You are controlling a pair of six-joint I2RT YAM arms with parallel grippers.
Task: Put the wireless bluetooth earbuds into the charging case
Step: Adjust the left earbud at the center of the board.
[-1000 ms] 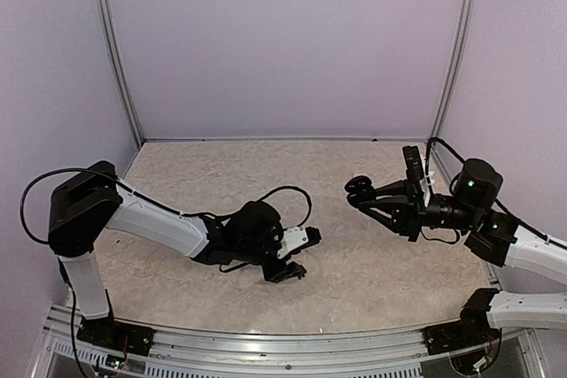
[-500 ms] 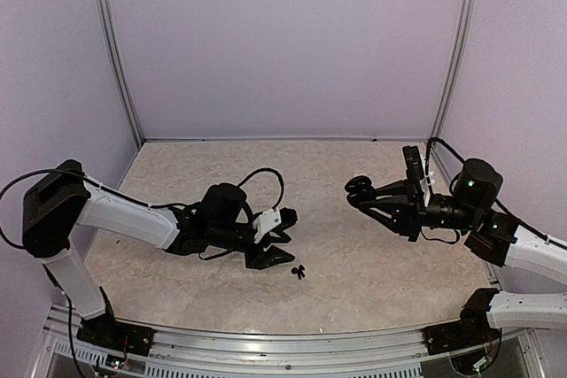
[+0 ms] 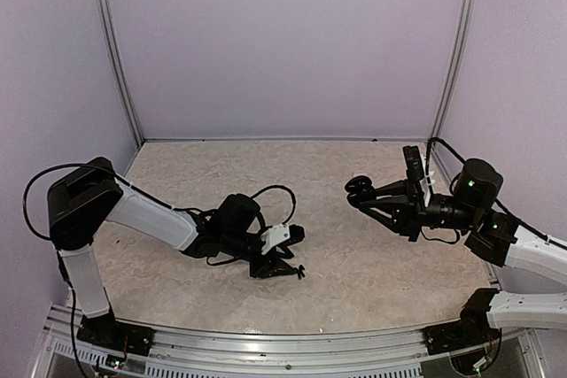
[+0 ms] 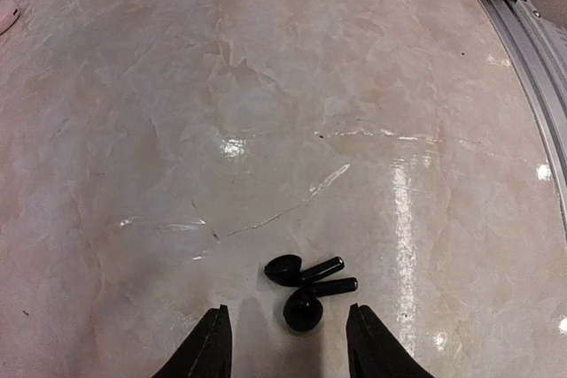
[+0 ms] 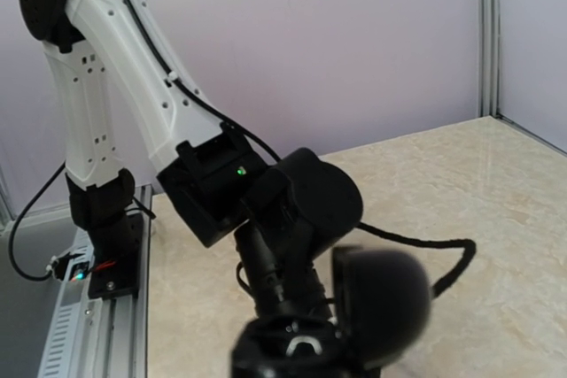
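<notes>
Left end effector sits low over the table, fingers spread apart, and the two black earbuds lie touching side by side on the table, just ahead of the gap. Across the way, the right end effector is up off the table, clamped on the round black case, lid open, well apart from the earbuds.

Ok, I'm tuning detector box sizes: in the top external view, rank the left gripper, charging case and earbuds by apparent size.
1. left gripper, clearly largest
2. charging case; it is raised off the table, so nearness to the camera may inflate it
3. earbuds, even both together
</notes>
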